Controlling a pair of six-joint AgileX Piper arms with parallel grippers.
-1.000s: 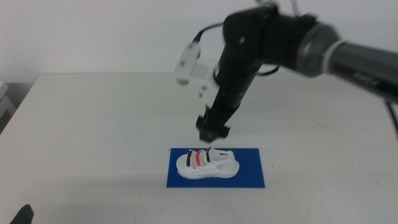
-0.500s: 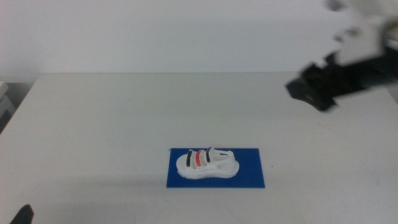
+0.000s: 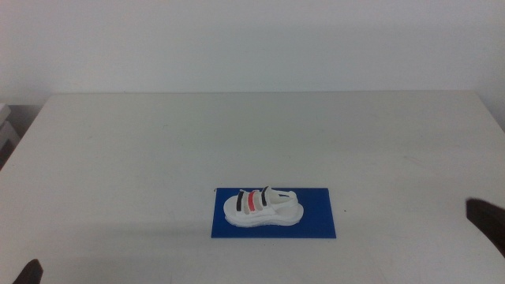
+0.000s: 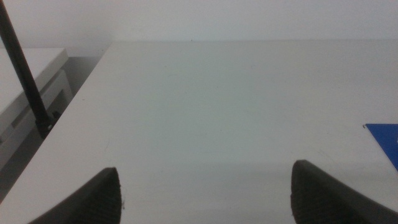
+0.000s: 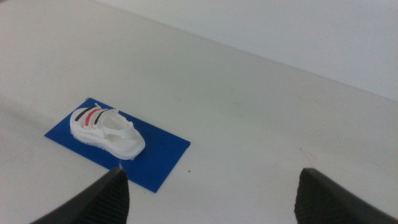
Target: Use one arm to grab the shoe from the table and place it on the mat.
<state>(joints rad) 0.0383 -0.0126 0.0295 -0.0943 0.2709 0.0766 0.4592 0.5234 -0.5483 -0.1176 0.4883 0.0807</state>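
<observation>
Middle view: one shoe (image 3: 262, 207) upright on one blue mat (image 3: 319, 222), on the table (image 3: 118, 158). Placement looks finished; nothing further seems needed beyond both arms resting.

Left wrist view: left gripper (image 4: 205, 193) spread, empty, mat corner nearby.

Right wrist view: right gripper (image 5: 211, 199) spread, empty, well apart from shoe.

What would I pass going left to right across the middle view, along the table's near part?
Left gripper at the bottom corner → bare table → blue mat with the shoe on it → right gripper at the edge.
</observation>
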